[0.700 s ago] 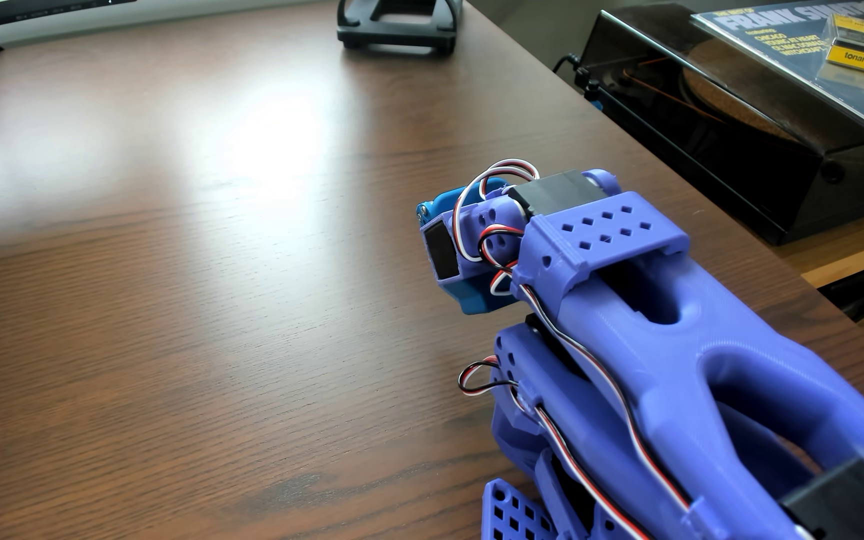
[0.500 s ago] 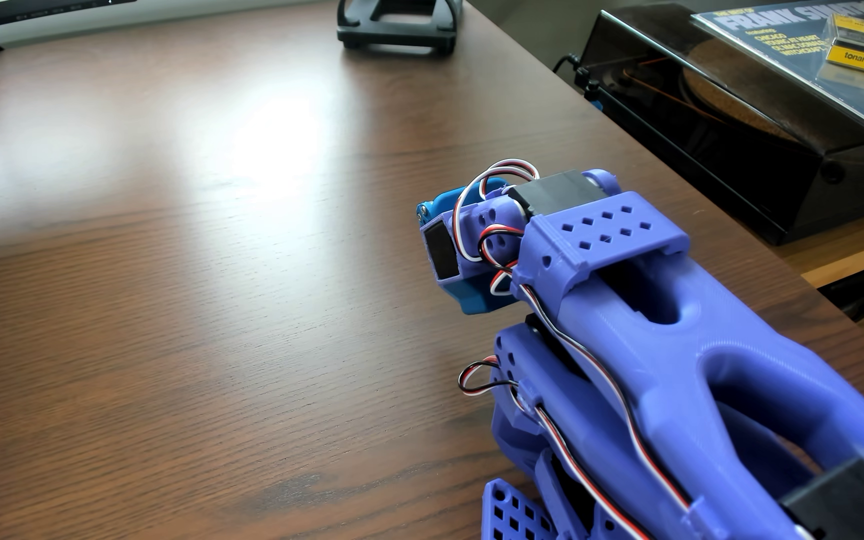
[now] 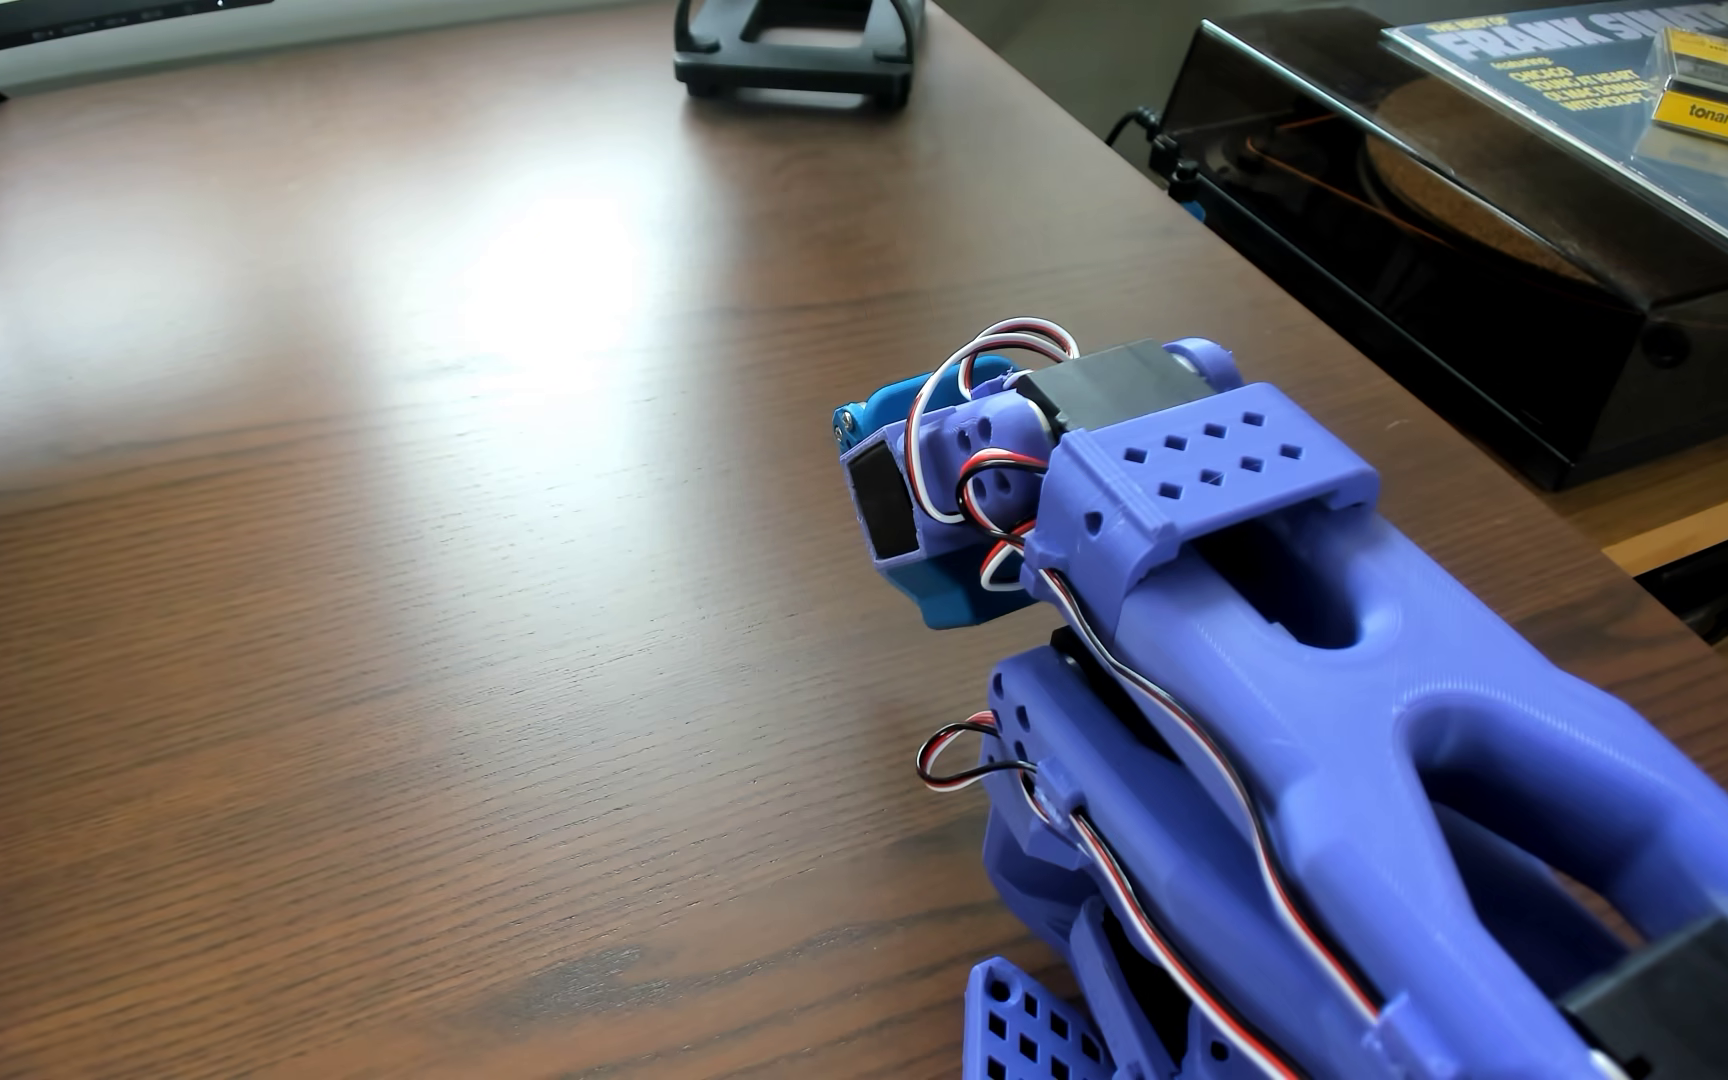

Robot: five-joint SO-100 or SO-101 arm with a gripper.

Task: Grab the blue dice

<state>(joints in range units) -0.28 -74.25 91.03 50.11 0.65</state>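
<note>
I see no dark navy die on the brown wood-grain table point(image 3: 372, 623); the blue printed gripper point(image 3: 927, 509) points down, its jaw state indeterminable.

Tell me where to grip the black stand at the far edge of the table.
Take the black stand by its near crossbar, coming down from above: the bar looks thin, lies flat on the table, and the open gap behind it should leave room for one finger.
</note>
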